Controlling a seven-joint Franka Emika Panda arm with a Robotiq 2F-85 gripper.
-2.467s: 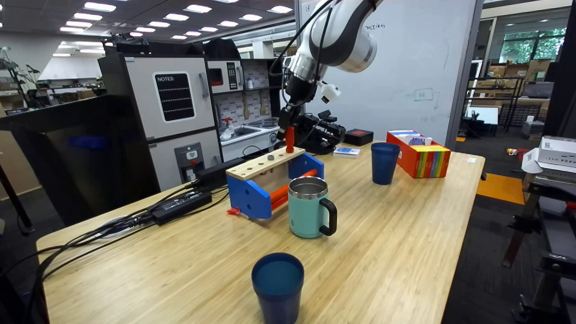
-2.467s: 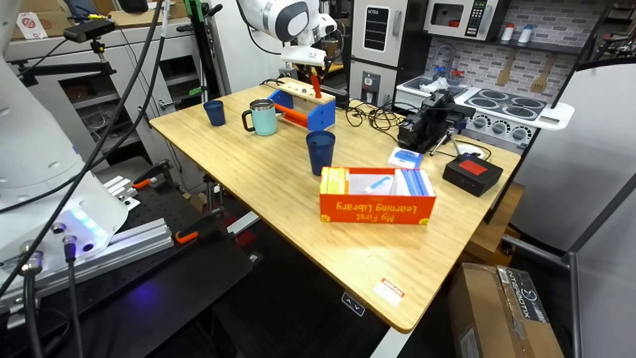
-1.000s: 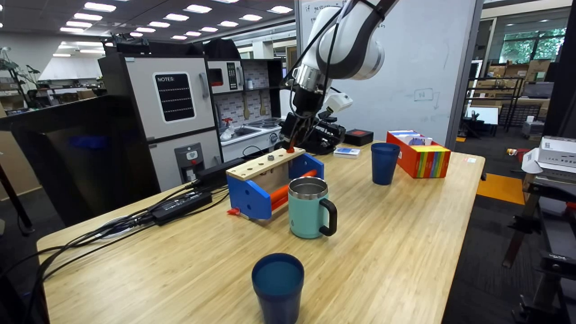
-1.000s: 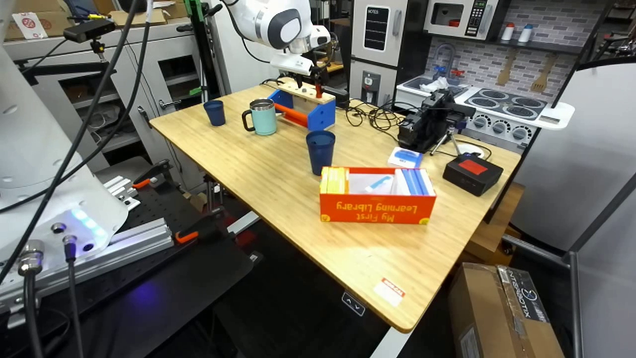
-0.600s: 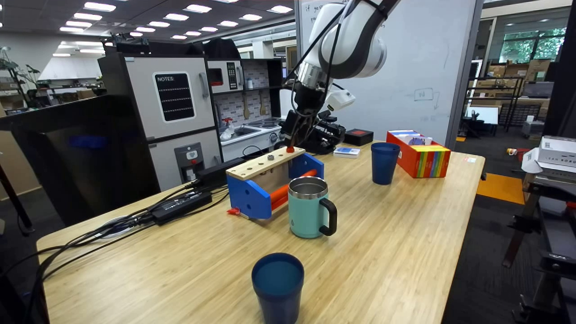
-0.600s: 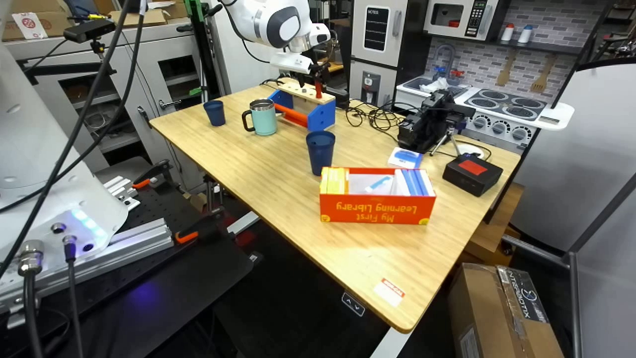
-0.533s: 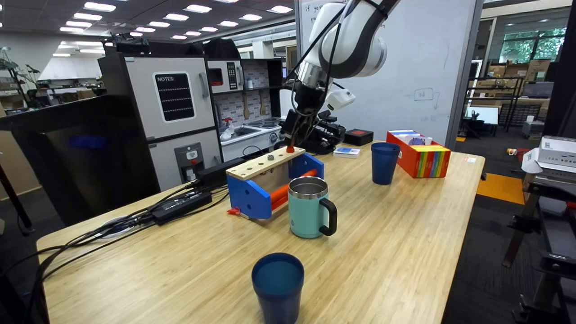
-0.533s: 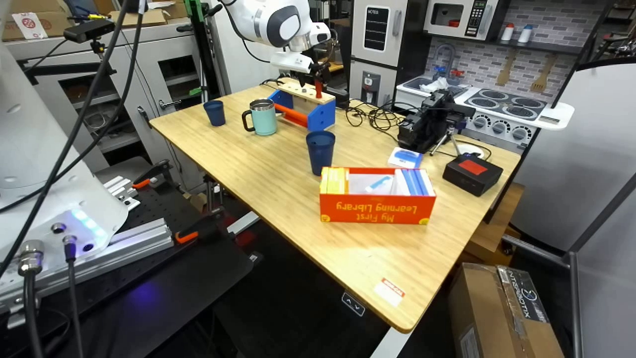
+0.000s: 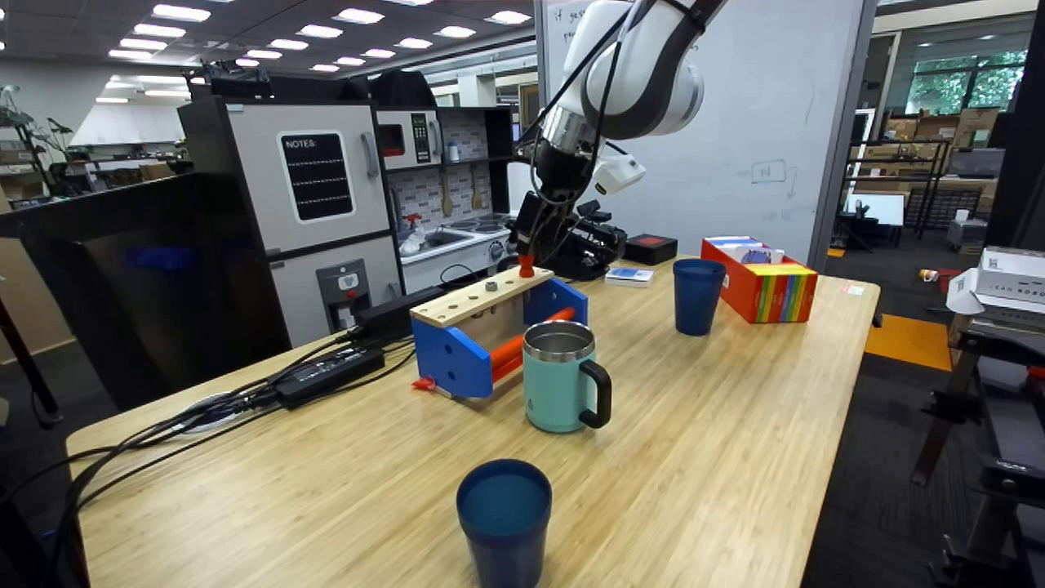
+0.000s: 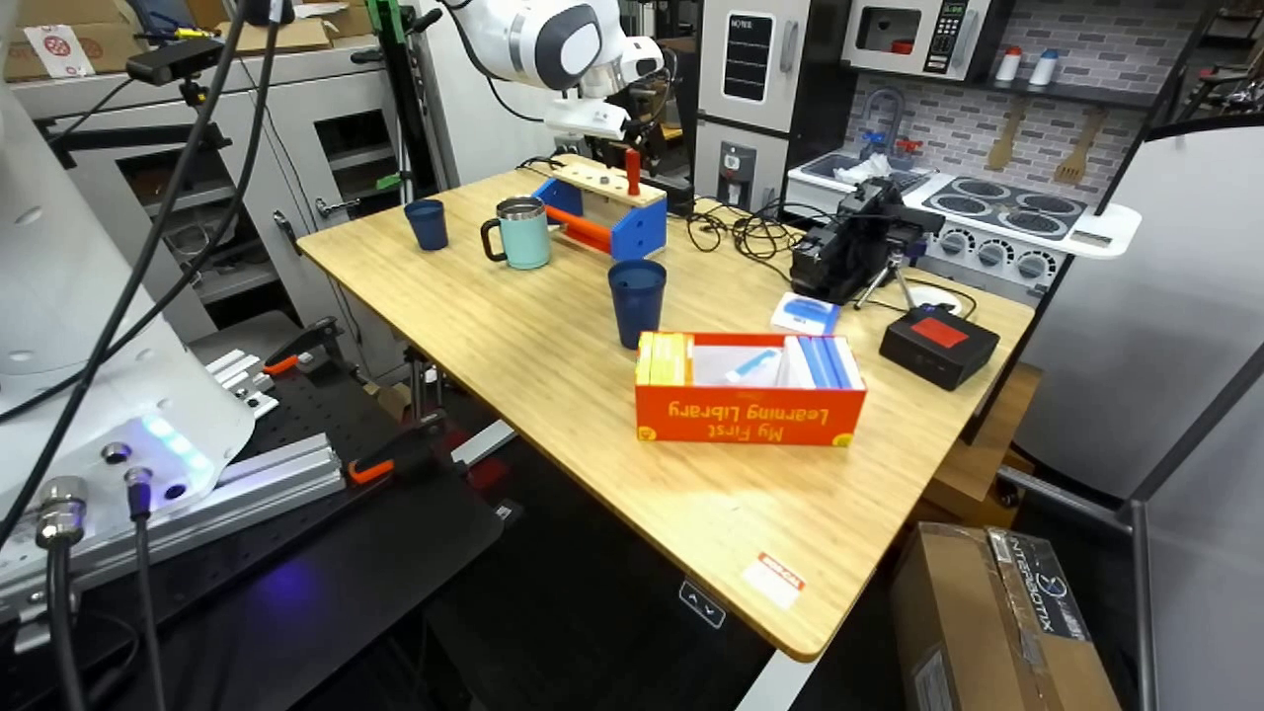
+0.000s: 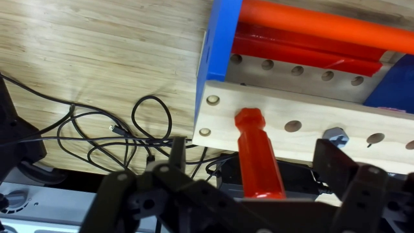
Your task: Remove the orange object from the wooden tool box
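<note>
Red-orange toy screwdriver [image 11: 258, 161] is standing upright in the top plank of the wooden tool box [image 11: 300, 142], near one end. I've got the claw [image 11: 254, 155] spread wide; on my wrist view the handle shows between its two sides, gaps both ways. Teal mug [image 9: 558, 388] sits just beside the tool box on the counter [image 9: 694, 457], navy cup [image 9: 698, 298] further off.

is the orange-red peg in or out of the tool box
In: the peg stands upright in the tool box's top in both exterior views; the wrist view shows open jaws either side.
</note>
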